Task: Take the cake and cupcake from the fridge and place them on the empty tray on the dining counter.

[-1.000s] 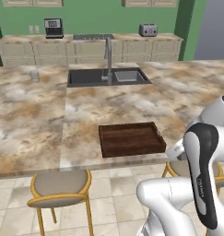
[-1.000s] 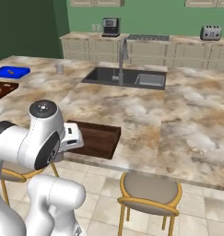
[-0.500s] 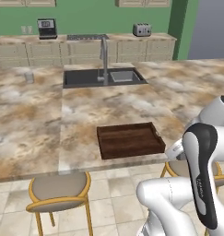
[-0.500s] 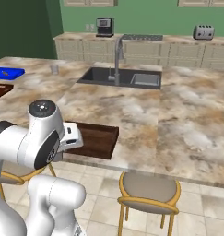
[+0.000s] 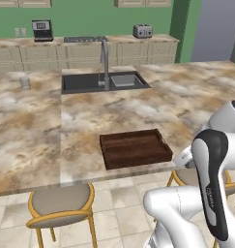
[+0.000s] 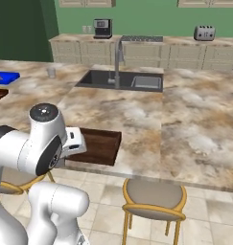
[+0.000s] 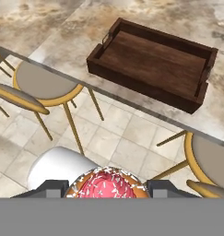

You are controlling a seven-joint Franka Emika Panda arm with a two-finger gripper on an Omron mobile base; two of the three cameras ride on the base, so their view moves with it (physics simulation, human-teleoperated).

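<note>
Cupcake (image 7: 107, 185) with pink sprinkled frosting clamped between the end effector (image 7: 107, 189) tips, empty wooden tray (image 7: 152, 64) seen ahead on the marbled tabletop (image 7: 53, 27) edge, stools (image 7: 44, 85) below.

Apart from "FRANKA" on the robot arm, no legible text, label, brand, number or sign appears on any surface, including the dark brown wooden rectangular tray (image 5: 135, 147) and the appliances on the far counter behind it.

Green walls (image 5: 90, 19), beige tiled floor (image 6: 204, 225), cream cabinets (image 6: 151, 55), yellow-framed stools (image 6: 154, 196).
</note>
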